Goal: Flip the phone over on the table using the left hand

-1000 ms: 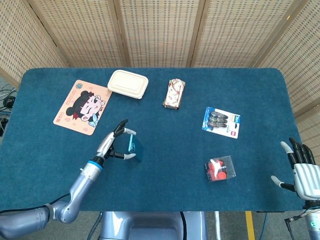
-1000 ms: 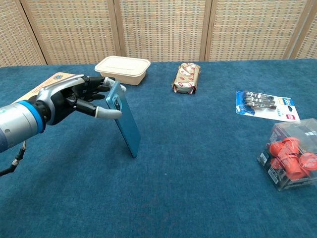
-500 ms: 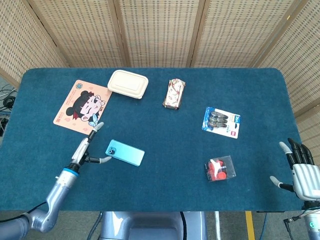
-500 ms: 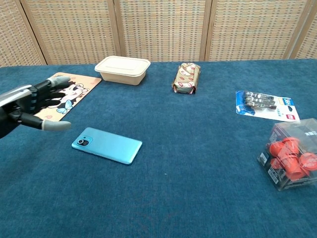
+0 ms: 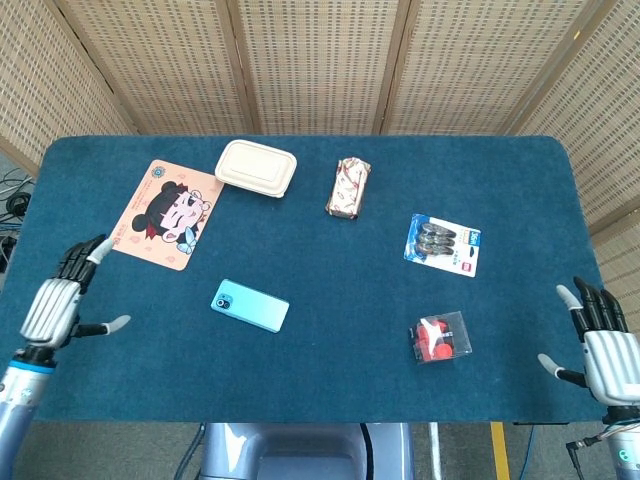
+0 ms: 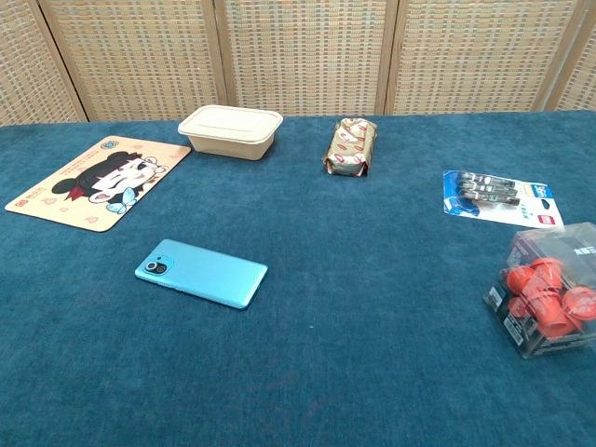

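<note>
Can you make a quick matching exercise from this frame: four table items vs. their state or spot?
Items:
1. phone
2. lunch box
3. left hand
4. clear box of red pieces

States:
A. closed lid, far side of the table, beside the cartoon mat
B. right of centre on the table
C. lying flat, camera side up, nothing touching it
D. open, near the table's left edge, holding nothing

Pairs: 1-C, 2-A, 3-D, 4-B

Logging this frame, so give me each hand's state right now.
Left hand: open, holding nothing, at the table's left edge, apart from the phone.
Right hand: open, holding nothing, at the table's right edge.
</note>
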Motion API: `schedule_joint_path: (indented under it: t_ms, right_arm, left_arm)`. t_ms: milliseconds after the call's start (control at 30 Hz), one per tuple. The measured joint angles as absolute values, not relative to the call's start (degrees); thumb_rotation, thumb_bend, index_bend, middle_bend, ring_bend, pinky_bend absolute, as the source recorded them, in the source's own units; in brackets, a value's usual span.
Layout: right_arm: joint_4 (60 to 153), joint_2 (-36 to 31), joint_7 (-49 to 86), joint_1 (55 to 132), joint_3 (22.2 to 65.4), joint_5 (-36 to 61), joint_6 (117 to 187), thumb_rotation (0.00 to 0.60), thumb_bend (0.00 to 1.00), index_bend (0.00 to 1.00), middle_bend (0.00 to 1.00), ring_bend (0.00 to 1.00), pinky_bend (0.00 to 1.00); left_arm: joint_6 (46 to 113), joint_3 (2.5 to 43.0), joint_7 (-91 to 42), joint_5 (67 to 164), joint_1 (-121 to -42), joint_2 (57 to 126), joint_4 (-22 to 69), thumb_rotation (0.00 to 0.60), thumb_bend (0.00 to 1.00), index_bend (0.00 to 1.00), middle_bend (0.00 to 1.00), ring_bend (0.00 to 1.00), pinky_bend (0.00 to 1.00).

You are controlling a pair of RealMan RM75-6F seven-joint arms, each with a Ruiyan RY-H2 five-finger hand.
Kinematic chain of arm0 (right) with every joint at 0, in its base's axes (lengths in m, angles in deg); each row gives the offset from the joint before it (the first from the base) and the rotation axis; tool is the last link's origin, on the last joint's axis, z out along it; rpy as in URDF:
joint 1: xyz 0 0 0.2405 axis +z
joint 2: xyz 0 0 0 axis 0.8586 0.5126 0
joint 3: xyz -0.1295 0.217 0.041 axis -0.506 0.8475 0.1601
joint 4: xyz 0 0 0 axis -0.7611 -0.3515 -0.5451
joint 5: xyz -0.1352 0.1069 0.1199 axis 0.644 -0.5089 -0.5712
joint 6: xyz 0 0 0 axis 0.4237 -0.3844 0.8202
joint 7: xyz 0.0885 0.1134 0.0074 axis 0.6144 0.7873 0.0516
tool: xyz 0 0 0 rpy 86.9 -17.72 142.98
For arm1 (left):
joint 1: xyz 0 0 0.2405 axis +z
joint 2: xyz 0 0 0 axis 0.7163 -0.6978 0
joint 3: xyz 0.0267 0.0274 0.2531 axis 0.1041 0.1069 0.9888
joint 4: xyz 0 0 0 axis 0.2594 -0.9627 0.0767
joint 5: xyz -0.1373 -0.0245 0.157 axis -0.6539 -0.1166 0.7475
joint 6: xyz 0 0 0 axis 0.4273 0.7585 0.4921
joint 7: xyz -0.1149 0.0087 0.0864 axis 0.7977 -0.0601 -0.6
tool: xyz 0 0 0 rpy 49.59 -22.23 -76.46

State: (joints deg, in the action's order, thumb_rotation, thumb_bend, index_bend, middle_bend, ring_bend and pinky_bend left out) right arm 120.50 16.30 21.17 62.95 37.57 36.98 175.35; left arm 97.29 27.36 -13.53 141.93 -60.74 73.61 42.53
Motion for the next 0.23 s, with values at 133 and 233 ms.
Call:
schedule_joint_path:
  t_ms: [133, 233]
  right_arm:
    - [120.8, 16.6, 21.2, 62.7, 37.8, 36.9, 176.0, 0.600, 0.00, 0.08, 0.00, 0.00, 0.00]
    - [121.0, 16.8, 21.2, 62.6, 37.9, 37.0, 176.2, 0.600, 0.00, 0.08, 0.00, 0.00, 0.00]
  left_arm:
    - [103.0, 28.1, -22.2, 140.8, -55.7, 68.1, 48.0, 0.600, 0.00, 0.00, 0.00, 0.00, 0.00]
    - [105.2, 28.7, -25.8, 140.0, -53.1, 67.0, 50.0, 0.600, 0.00, 0.00, 0.00, 0.00, 0.00]
